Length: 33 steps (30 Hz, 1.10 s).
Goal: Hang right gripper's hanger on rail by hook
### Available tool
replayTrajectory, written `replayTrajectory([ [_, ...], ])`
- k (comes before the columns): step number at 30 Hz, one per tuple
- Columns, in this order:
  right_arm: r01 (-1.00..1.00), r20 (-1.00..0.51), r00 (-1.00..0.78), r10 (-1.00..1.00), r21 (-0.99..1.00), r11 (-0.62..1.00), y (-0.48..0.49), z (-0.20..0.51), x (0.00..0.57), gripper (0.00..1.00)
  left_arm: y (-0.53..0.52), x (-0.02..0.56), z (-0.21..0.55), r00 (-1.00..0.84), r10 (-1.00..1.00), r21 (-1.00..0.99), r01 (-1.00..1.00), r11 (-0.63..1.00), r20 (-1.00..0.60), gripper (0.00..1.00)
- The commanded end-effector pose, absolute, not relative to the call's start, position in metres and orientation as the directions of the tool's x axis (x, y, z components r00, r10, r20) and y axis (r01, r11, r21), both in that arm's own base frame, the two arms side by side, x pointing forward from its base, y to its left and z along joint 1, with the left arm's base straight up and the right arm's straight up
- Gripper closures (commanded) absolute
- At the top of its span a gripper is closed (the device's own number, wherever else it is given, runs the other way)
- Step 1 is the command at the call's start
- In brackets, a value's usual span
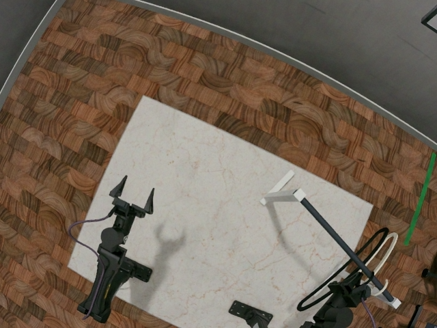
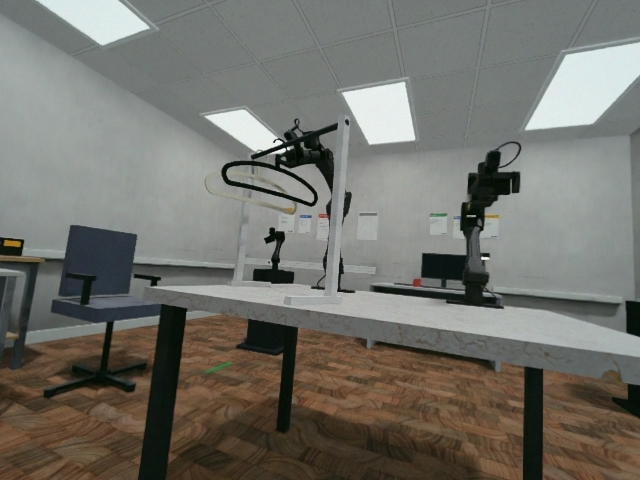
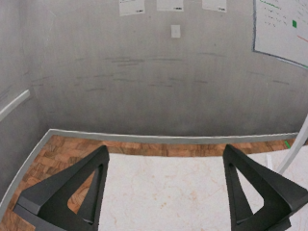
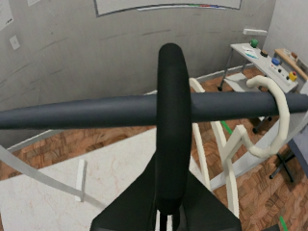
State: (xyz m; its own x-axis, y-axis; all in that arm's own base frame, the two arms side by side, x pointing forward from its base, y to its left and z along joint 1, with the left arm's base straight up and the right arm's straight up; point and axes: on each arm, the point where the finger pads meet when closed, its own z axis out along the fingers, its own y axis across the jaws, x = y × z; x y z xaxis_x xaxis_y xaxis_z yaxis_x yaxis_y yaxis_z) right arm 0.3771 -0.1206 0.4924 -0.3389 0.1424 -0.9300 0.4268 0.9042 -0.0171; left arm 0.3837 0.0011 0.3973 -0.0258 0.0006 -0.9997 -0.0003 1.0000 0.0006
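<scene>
My right gripper (image 1: 358, 277) (image 4: 166, 153) is shut on the black hanger (image 1: 384, 229) (image 2: 258, 163) (image 4: 173, 144) just below its hook. The hook crosses the dark rail (image 1: 328, 225) (image 2: 320, 133) (image 4: 72, 113) in the top and exterior views and the right wrist view; whether it rests on the rail cannot be told. A cream hanger (image 1: 388, 252) (image 2: 207, 183) (image 4: 285, 120) hangs by its hook on the rail, between the black hanger and the nearer rail end. My left gripper (image 1: 139, 182) (image 3: 166, 152) is open and empty, away from the rack.
The rack's white upright (image 1: 282, 196) (image 2: 338, 206) at the far rail end stands on the marble table (image 1: 197, 158) (image 2: 413, 310). The other upright (image 2: 241, 232) stands close to the cream hanger. The two hangers' bodies hang close side by side.
</scene>
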Motion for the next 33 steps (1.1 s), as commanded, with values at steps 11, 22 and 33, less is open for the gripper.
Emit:
replayTrajectory([
  [11, 0.338, -0.939, -0.323, 0.120, 0.004, 0.941, -0.107, 0.510, 0.379, 0.98, 0.001, 0.382, 0.407, 0.000, 0.000, 0.000, 0.000, 1.000, -1.000, 0.00],
  [22, 0.341, -0.938, -0.324, 0.121, 0.003, 0.940, -0.106, 0.509, 0.377, 0.98, 0.001, 0.382, 0.407, 0.000, 0.000, 0.000, 0.000, 1.000, -1.000, 0.00],
  [33, 0.341, -0.954, -0.278, 0.108, 0.007, 0.940, -0.109, 0.520, 0.381, 0.98, 0.001, 0.382, 0.407, 0.000, 0.000, 0.000, 0.000, 1.000, -1.000, 0.00],
])
